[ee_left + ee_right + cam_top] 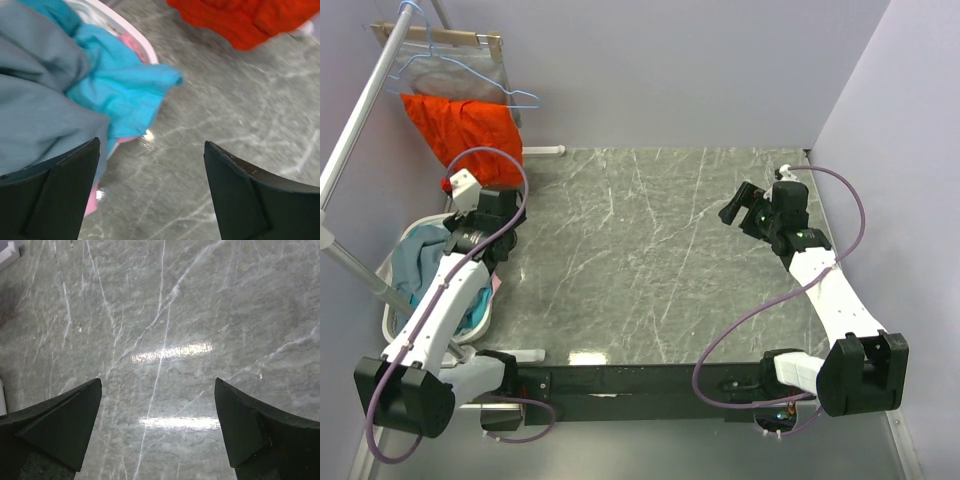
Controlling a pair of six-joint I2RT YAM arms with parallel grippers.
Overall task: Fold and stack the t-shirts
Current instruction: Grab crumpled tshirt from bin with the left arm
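The left claw (151, 145) hangs spread and empty beside the slate-blue cloth t-shirt (40, 100). That shirt lies heaped with a turquoise t-shirt (130, 90) in the white plastic basket (146, 47) at the left edge of the grey marbled bench (240, 110). The right claw (157, 382), also spread, hovers over the bench's right side. Fetching a shirt looks to be the step; next, dip and pinch cloth.

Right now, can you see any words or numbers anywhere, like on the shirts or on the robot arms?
No text can be read in any view.
The slate-blue t-shirt and the orange garment show no print or readable label.
The left arm and the right arm show no legible marking; anything on them is too small to tell.
The table has only marble veins.
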